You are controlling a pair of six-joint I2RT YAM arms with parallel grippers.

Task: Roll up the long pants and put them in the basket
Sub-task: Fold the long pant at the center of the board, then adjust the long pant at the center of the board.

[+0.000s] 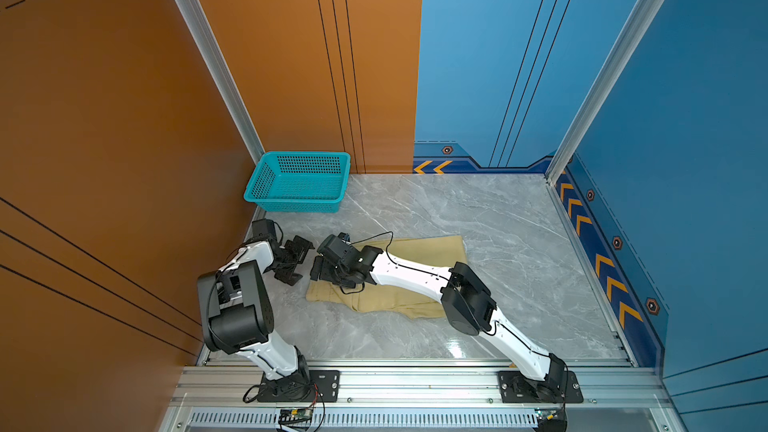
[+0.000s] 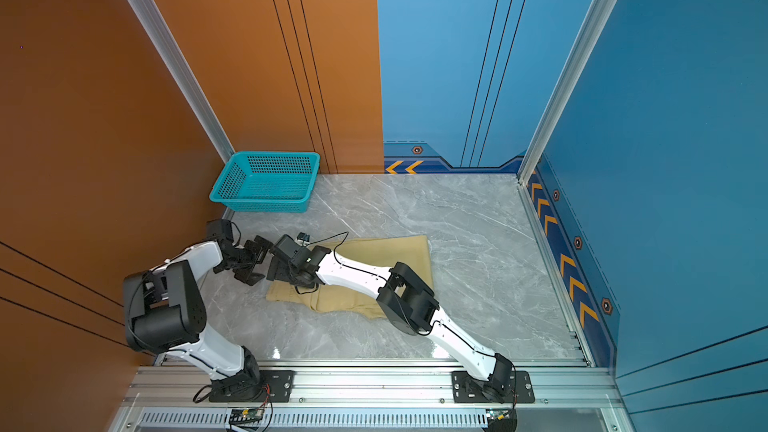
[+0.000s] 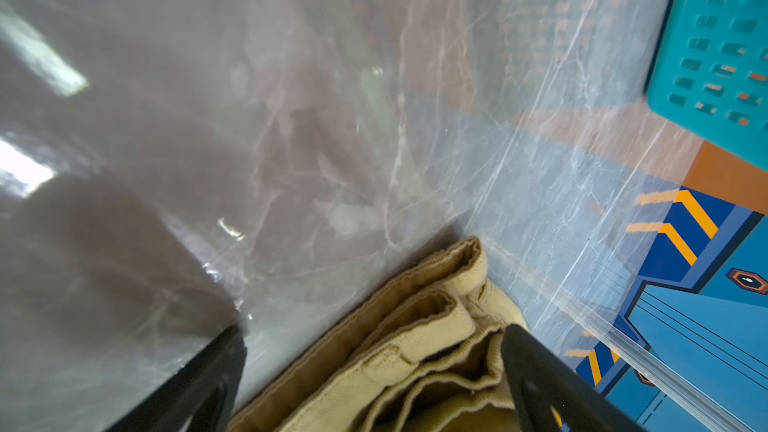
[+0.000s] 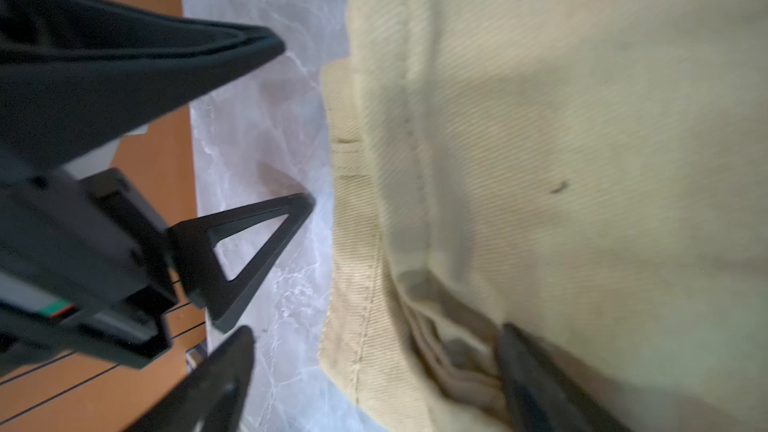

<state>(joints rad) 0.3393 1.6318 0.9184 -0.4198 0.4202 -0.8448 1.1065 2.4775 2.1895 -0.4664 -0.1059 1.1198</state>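
Top views and wrist views, both arms at the roll's starting end.

**Table** [image 1: 498,209]: grey marble top that I worked on.

**Long pants** [image 1: 419,251]: khaki, folded into a flat layered band lying across the middle of the table, near edge towards 7 o'clock and stacked end towards 9 o'clock. I judged the narrow fold was meant to give one even strip to roll from that end.

**Right arm** [image 1: 415,272]: reached from its base at 5 o'clock, low across the cloth, wrist bent down over the stacked end.

**Left arm** [image 1: 237,305]: elbow raised at 8 o'clock, forearm pointing towards 3 o'clock at the same end.

**Basket** [image 1: 266,184]: teal, in the 11 o'clock corner, well apart from the cloth; it looked empty.

**Right gripper** [image 4: 376,330]: jaws spread wide, holding nothing, one finger over the cloth, one over bare table.

**Left gripper** [image 3: 374,330]: jaws likewise spread, straddling the layered corner, gripping nothing.
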